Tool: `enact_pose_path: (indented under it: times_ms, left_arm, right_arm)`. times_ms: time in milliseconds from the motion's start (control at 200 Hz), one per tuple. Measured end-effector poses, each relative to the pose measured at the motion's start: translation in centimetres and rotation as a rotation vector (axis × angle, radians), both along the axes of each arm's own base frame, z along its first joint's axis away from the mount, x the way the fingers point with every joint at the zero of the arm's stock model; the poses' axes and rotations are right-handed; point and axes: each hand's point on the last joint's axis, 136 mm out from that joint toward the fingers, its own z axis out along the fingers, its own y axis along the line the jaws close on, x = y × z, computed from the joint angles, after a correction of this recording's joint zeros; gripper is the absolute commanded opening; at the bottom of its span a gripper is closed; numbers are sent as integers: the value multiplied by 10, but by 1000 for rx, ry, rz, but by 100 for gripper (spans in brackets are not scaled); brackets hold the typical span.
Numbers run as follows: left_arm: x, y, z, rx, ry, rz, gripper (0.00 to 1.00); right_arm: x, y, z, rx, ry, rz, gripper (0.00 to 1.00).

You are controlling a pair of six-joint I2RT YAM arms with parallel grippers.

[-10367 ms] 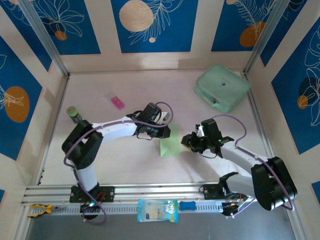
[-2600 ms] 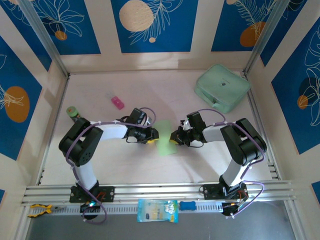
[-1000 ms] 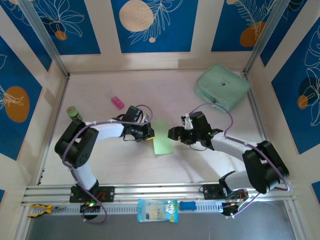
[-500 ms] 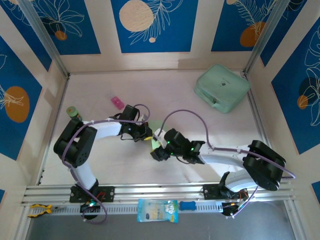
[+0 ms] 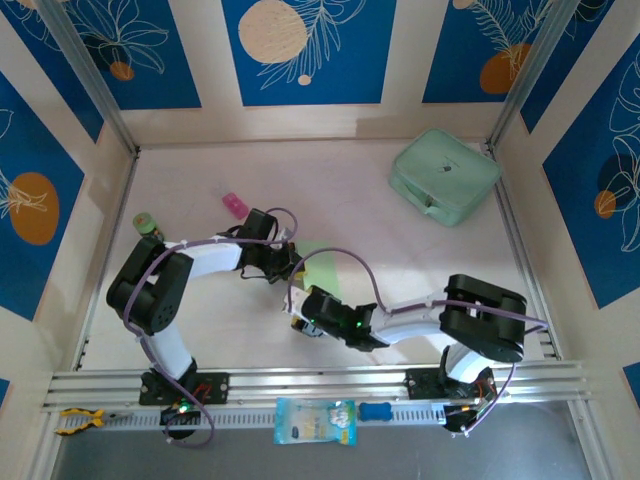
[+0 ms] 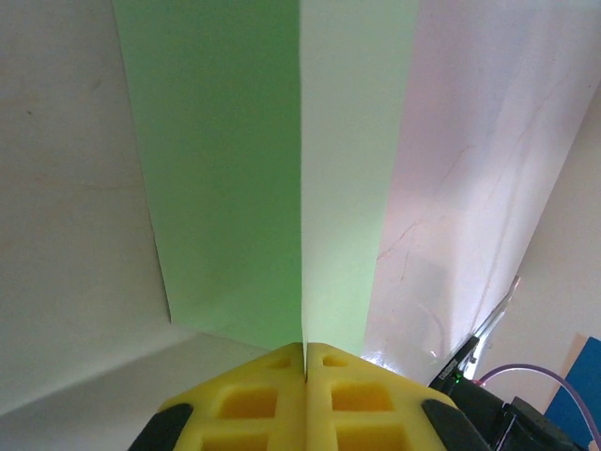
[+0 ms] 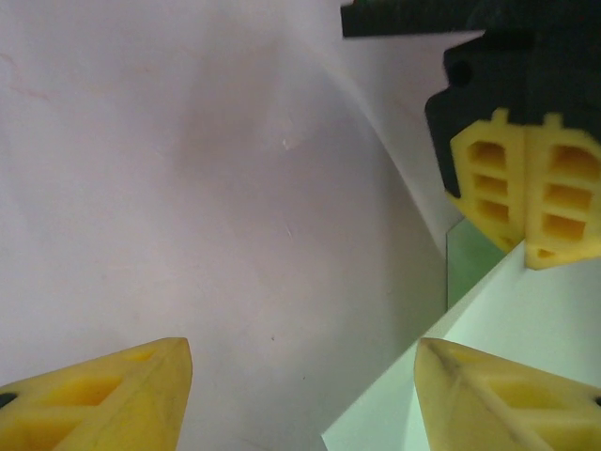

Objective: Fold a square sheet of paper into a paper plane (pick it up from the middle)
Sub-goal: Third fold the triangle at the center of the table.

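Note:
The square sheet of paper (image 5: pixel 322 262) is pale green and folded along a middle crease, its two halves spreading out from it. My left gripper (image 5: pixel 288 266) is shut on that crease; in the left wrist view the yellow fingers (image 6: pixel 272 395) pinch the fold of the paper (image 6: pixel 225 169). My right gripper (image 5: pixel 298 323) sits low, in front of the paper's near end, open with bare table between its fingers. In the right wrist view, the right gripper (image 7: pixel 300 376) has a pale corner of the paper (image 7: pixel 498 310) beside its right finger, and the left gripper's fingers (image 7: pixel 526 202) are ahead.
A thick mint-green zip case (image 5: pixel 444 176) lies at the back right. A small pink item (image 5: pixel 234 205) and a green-capped bottle (image 5: pixel 146 224) are at the left. A packet (image 5: pixel 314 420) and a blue item (image 5: pixel 375 411) rest on the front rail.
My right arm has swung from the paper's right side across to its near end, staying open. The left gripper has closed on the paper and moved left and a little lower.

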Motion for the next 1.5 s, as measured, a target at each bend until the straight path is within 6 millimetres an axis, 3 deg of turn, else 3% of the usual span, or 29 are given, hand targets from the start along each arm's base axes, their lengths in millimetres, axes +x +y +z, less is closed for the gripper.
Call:
enact_pose_path:
  times_ms: [135,675,1495]
  left_arm:
    - [-1,-1,1,-5,8,1,4]
    - [-1,0,1,-5,8,2,4]
    - [-1,0,0,-5,9,2,4]
  right_arm:
    - [7,-7,-7,-49,-49,-40,54]
    - [18,-18,8,-2,-82,-122,33]
    - [18,-26,8,19,-40,-148,16]
